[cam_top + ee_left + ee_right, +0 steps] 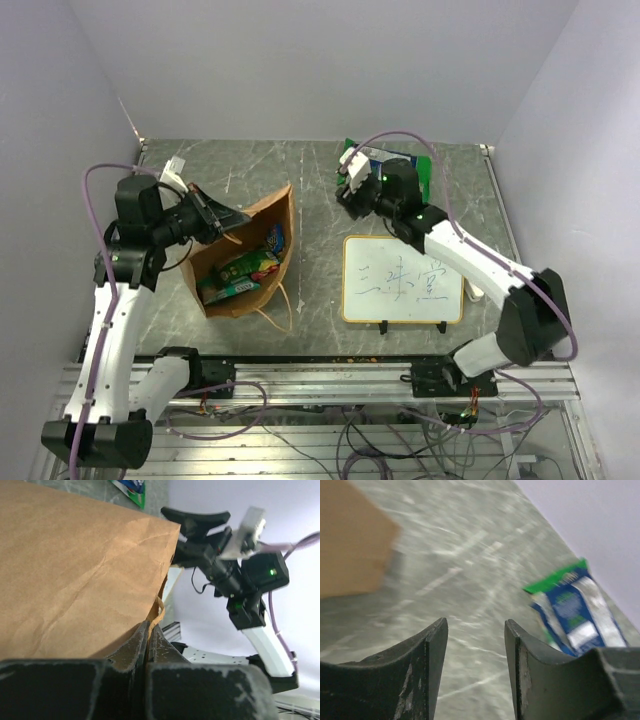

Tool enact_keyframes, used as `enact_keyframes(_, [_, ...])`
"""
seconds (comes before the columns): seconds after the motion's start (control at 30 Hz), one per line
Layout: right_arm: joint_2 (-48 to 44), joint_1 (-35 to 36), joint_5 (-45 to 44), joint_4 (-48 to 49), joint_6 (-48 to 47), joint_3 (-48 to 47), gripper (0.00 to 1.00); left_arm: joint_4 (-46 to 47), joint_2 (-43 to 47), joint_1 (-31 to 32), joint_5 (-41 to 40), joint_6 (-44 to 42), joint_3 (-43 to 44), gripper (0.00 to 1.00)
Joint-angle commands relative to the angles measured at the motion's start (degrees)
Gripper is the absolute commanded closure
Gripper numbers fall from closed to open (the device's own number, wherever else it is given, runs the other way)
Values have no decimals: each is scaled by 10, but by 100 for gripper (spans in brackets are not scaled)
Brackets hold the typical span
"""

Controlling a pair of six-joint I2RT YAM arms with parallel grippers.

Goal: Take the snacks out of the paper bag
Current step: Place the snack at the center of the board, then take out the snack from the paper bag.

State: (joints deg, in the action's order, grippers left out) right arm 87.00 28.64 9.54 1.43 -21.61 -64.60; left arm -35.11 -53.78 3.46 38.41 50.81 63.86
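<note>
The brown paper bag (262, 215) stands upright left of centre, its mouth facing up. Several glossy packets (243, 270) show inside it: green, blue and yellow ones. My left gripper (232, 222) is shut on the bag's handle; in the left wrist view the fingers (131, 645) pinch the paper cord (80, 570). A green bag with a blue-white label (570, 605) lies on the table at the back right, partly hidden under my right arm in the top view (418, 170). My right gripper (345, 185) is open and empty above the table, between the two.
An orange-framed whiteboard (402, 279) with writing lies flat at the right centre. The grey marbled table (300, 165) ends at white walls behind and at both sides. A metal rail (320, 375) runs along the near edge.
</note>
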Motion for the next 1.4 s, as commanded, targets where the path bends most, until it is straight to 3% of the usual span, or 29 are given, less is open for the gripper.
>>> enact_keyframes(0.0, [-82,56,51,-80,90,-1,52,85,45,1,33,98,-40,93])
enact_keyframes(0.2, [-191,146,68,-98,149,34,52,186,84,1,63,202,-101,93])
enact_keyframes(0.47, [-282,235,98,-131,139,43,51,-33,53,1,42,74,2,93])
enact_keyframes(0.6, [-317,275,146,-139,66,48,49,-42,55,2,50,68,0,93])
enact_keyframes(0.83, [-249,367,150,-183,-82,-11,48,5,73,2,57,97,-19,93])
enact_keyframes(0.97, [-189,406,98,-177,-127,-21,48,8,69,1,66,87,-21,93])
enact_keyframes(1.2, [-102,429,50,-87,-241,35,46,-27,59,2,44,47,16,93])
enact_keyframes(1.37, [-17,433,20,-69,-292,-1,46,-26,57,1,42,34,19,93])
